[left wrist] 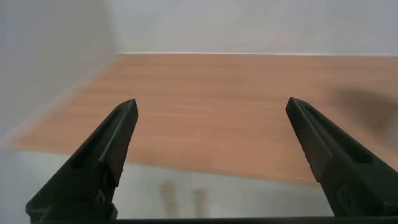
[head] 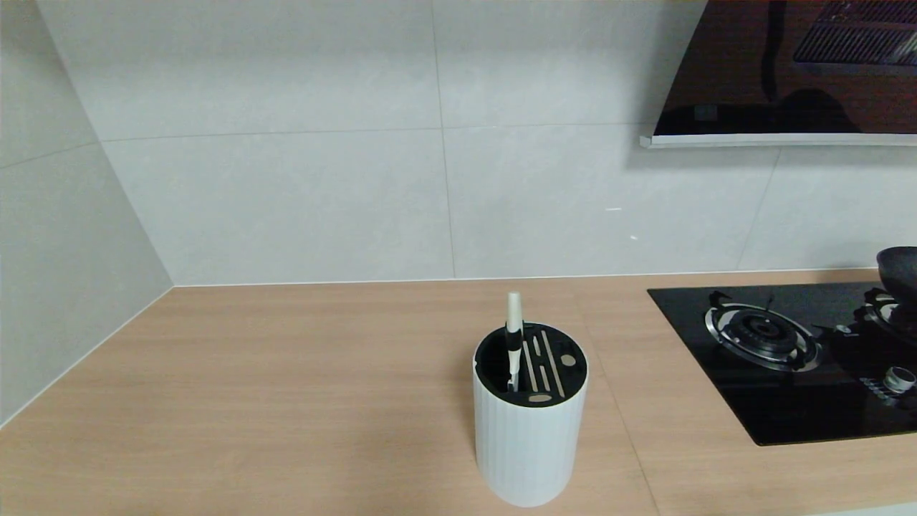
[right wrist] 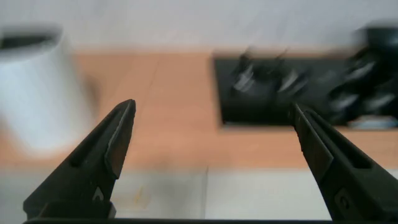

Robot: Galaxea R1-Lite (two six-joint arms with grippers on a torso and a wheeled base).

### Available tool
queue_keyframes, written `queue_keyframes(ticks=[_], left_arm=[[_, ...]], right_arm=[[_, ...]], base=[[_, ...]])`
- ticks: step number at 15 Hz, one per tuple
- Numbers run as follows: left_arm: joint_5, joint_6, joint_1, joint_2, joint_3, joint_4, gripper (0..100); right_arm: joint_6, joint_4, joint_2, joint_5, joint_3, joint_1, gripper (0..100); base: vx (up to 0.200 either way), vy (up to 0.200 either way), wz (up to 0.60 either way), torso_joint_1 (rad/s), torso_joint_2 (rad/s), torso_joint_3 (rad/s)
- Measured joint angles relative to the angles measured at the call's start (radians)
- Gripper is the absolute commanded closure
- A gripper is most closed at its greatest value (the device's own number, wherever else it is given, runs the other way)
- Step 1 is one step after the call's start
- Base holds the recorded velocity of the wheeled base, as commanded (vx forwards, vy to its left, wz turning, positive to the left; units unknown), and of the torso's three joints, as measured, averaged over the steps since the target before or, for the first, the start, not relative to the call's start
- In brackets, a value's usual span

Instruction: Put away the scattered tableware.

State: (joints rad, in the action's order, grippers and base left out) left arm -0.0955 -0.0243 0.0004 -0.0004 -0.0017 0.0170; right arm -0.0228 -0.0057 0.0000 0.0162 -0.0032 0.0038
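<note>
Left gripper (left wrist: 211, 102): jaws spread wide, nothing held, poised off the front edge of the countertop (head: 286, 401).

Right gripper (right wrist: 212, 104): jaws equally wide, nothing held. The white holder (right wrist: 37, 87) is near but apart from it, with the hob (head: 781, 358) farther off.

1 white-handled utensil (head: 513, 330) stands upright in the holder's open section, beside the slots and well apart from both grippers.

Risk: the holder sits close to the counter's front edge. A careless sweep by the right arm could tip it and spill the utensil.
</note>
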Motion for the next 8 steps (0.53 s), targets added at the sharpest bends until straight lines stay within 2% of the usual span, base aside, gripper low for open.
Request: queue_keyframes(ticks=[8], left_arm=[[0.001, 0.002, 0.000, 0.000, 0.002, 0.000, 0]], right_arm=[[0.000, 0.001, 0.000, 0.000, 0.003, 0.000, 0]], base=[[0.000, 0.000, 0.00, 0.000, 0.00, 0.000]])
